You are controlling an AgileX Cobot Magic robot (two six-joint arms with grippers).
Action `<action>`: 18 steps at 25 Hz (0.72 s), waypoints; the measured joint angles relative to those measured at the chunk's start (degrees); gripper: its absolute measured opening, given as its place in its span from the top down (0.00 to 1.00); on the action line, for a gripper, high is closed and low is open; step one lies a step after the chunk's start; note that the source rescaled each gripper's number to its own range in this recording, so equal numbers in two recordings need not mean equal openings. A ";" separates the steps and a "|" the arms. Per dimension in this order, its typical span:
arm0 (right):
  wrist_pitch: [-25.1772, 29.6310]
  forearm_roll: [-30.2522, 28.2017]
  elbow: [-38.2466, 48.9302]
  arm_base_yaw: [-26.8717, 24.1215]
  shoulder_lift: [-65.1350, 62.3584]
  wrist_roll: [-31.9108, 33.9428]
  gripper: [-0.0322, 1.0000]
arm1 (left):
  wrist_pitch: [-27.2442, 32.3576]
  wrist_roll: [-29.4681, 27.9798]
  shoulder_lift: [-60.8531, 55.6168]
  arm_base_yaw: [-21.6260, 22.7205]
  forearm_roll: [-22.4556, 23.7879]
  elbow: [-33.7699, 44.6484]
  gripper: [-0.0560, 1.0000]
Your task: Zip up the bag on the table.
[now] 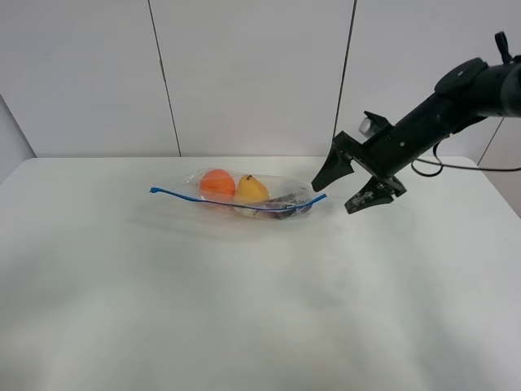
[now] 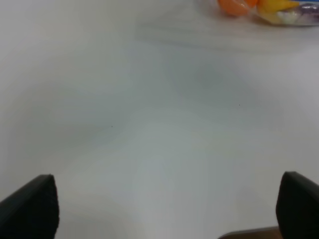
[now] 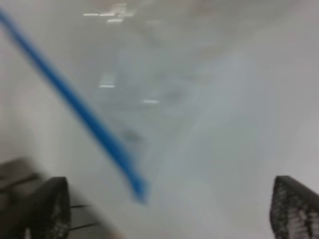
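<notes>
The clear bag (image 1: 244,194) lies on the white table (image 1: 244,309) a little behind its middle, with orange, yellow and dark purple items inside. Its blue zipper strip (image 1: 232,202) runs along the near long edge. My right gripper (image 1: 346,186) is open, just right of the strip's right end and well above the table. In the right wrist view the strip (image 3: 84,117) ends between my spread fingers (image 3: 47,206), blurred. My left gripper (image 2: 169,206) is open over bare table; the bag's items (image 2: 269,10) show far ahead. The left arm is out of the exterior view.
A black cable (image 1: 456,167) trails from the right arm over the table's back right corner. White wall panels (image 1: 244,73) stand behind the table. The table's rounded back right corner (image 1: 480,163) is near the arm.
</notes>
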 joint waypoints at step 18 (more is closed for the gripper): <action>0.03 -37.83 -10.18 -6.42 -1.74 17.02 0.08 | 0.00 -0.05 0.00 0.00 0.00 0.00 0.00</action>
